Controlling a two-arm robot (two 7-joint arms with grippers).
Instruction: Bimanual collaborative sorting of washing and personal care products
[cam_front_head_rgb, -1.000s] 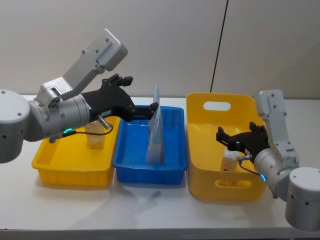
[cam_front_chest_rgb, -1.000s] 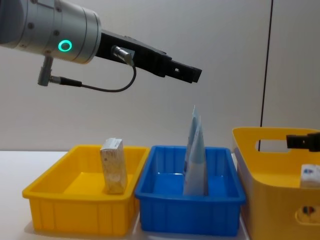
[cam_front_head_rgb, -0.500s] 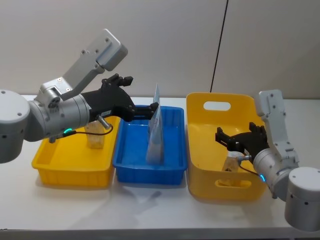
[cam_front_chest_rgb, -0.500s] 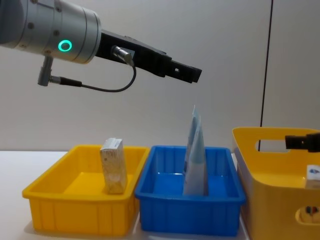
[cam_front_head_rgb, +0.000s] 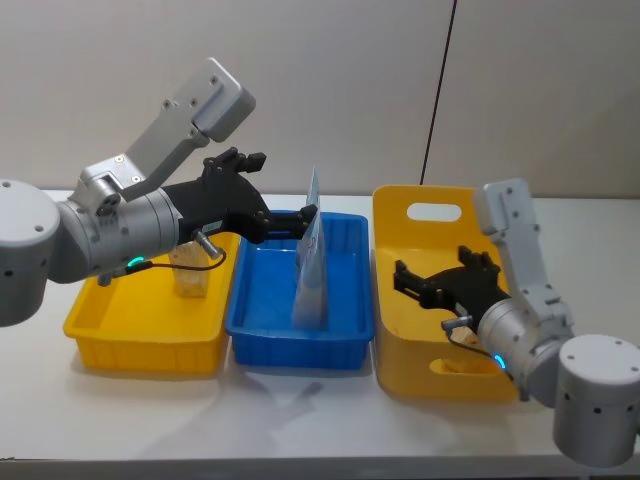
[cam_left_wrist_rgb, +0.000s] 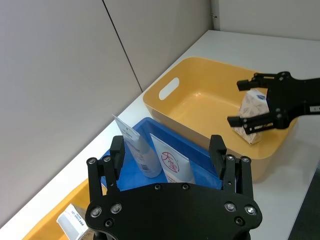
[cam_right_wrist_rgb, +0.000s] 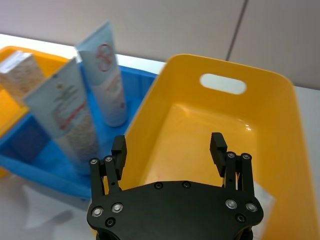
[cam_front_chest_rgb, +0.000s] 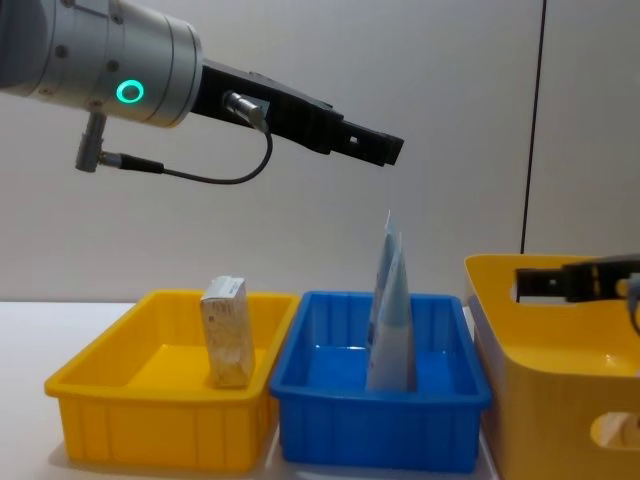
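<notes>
- The left gripper hangs above the blue tray, over its back half, with its jaws spread wide and nothing between them.
- Two tubes stand upright in the blue tray, close together and leaning a little. One is a cream tube with a red round mark, and the other is a pale blue tube with a flat crimped top.
- In the left wrist view the cream tube stands on the side nearer the yellow basket.
- The beige box stands on end in the yellow tray, which sits at the robot's left, touching the blue tray.
- The right gripper is inside the mouth of the yellow basket, reaching toward its left wall. Its jaws are spread apart and hold nothing.
- The white grey-patterned pack with a blue logo lies on the basket floor below the right gripper. Whether a finger touches it cannot be told.
- In the right wrist view a corner of the pack peeks out beside the gripper body.
</notes>
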